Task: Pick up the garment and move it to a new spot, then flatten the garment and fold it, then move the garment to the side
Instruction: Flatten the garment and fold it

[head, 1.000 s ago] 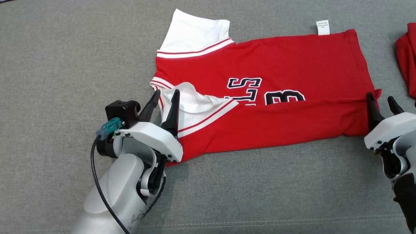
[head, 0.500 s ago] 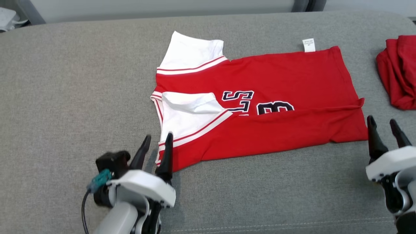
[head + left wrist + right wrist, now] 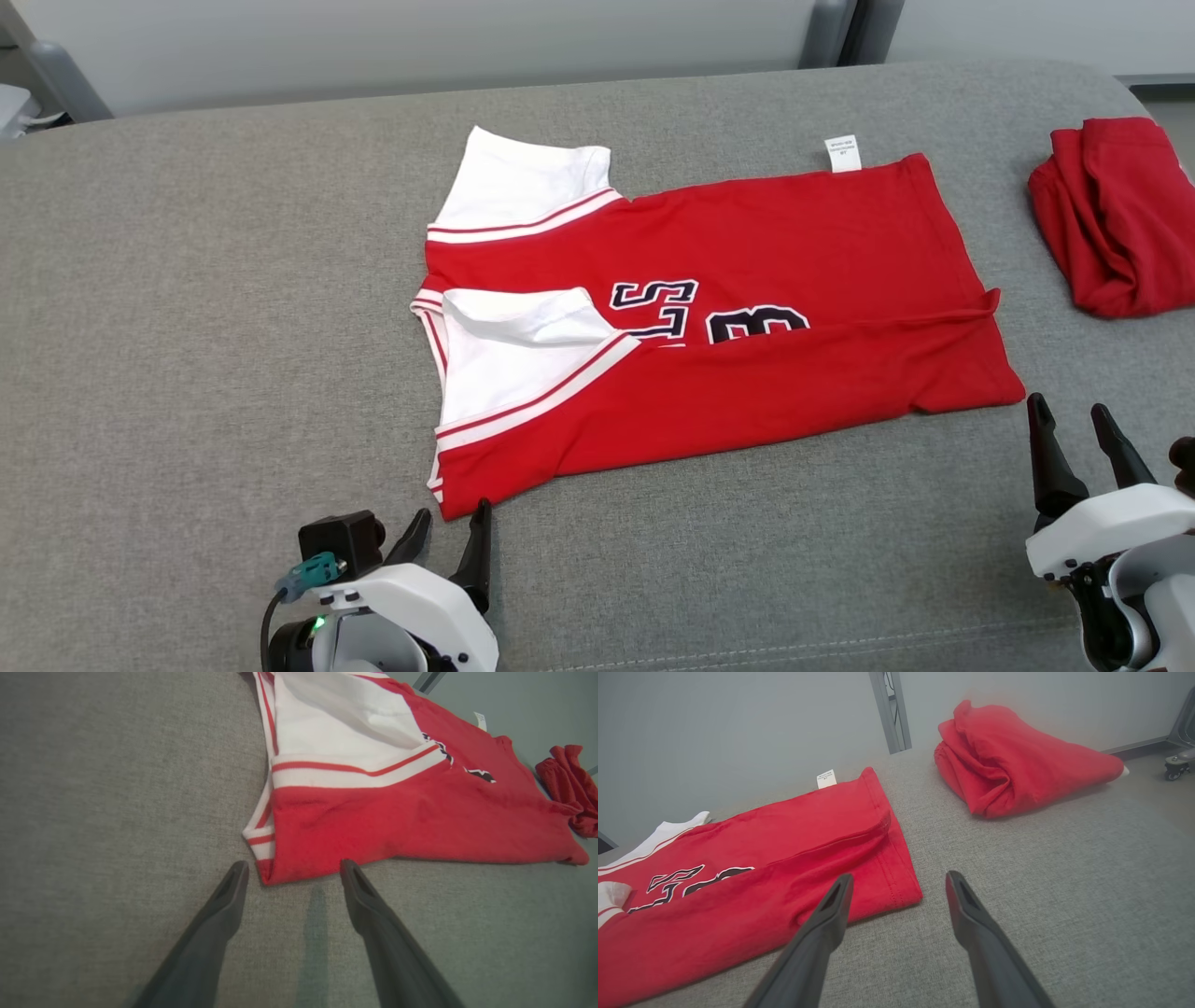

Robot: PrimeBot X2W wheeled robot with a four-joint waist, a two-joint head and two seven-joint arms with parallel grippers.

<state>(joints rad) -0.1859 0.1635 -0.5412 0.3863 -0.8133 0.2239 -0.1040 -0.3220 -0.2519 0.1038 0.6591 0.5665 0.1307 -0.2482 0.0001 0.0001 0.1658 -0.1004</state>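
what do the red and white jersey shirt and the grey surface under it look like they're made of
The red and white jersey shirt looks like soft knit fabric, probably cotton or a blend, matte: it lies limp and creased, with a stitched hem. The grey surface looks like coarse woven upholstery cloth, matte, with a flecked weave and a stitched seam.

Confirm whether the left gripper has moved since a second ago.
Yes. The left gripper has pulled back toward the robot: it straddled the folded white sleeve of the jersey, and now sits open just off its near corner.
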